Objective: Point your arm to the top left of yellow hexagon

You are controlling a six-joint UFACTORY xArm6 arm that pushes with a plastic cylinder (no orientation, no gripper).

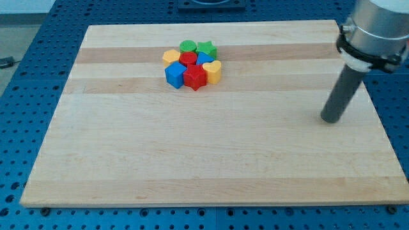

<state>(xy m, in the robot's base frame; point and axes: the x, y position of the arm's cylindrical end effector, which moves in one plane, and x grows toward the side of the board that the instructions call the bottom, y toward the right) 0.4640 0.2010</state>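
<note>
My tip (331,119), the lower end of the straight dark rod, sits on the pale wooden bench (204,160) near its right edge. No claw on this rig, so nothing to tell about clenching or releasing; the tip touches no block. All blocks are well apart from my tip, off to its left and toward the view's top, packed in one tight cluster. The yellow hexagon plastic block (170,56) is at the cluster's left, farthest from my tip. Just right of it a red round-ish block (188,59), with the green round block (188,46) and green star block (206,48) above. Blue cube (174,75) at bottom left, red star block (195,78) beside it, yellow heart block (213,71) on the side nearest my tip, a small blue block (204,59) wedged in the middle, shape unclear
</note>
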